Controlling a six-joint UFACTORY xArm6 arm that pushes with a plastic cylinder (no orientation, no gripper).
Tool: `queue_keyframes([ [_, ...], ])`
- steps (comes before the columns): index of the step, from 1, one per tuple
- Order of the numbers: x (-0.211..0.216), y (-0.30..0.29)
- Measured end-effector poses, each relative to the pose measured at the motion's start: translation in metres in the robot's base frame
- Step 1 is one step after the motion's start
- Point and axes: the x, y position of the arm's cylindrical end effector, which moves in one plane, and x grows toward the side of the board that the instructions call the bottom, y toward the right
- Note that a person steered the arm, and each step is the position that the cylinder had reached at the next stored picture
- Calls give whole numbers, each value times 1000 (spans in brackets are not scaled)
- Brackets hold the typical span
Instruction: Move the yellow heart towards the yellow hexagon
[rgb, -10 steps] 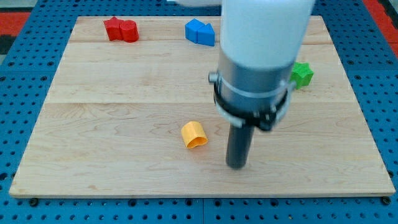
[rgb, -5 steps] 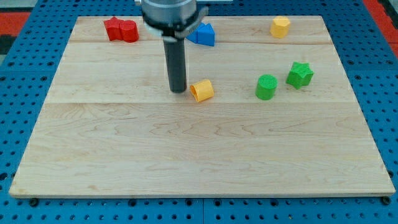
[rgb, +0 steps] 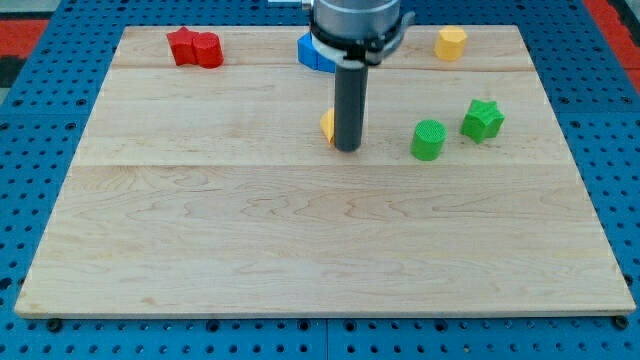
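Yellow heart (rgb: 327, 125) half-hidden behind my tip (rgb: 348, 149)

Straight dark rod (rgb: 348, 110) below grey ringed collar (rgb: 358, 25).

The rod hides most of the yellow heart (rgb: 327, 125); only a sliver shows at the rod's left, so its shape cannot be made out. The arm's collar covers much of the blue block (rgb: 308, 52) near the top centre, shape unclear. The arm itself is cut off by the top edge
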Motion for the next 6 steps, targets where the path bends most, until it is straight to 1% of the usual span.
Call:
queue_keyframes([
  [1, -19, -20],
  [2, -5, -65],
  [3, -28, -59],
  [4, -40, -13],
  [5, -53, 13],
  [6, -80, 17],
])
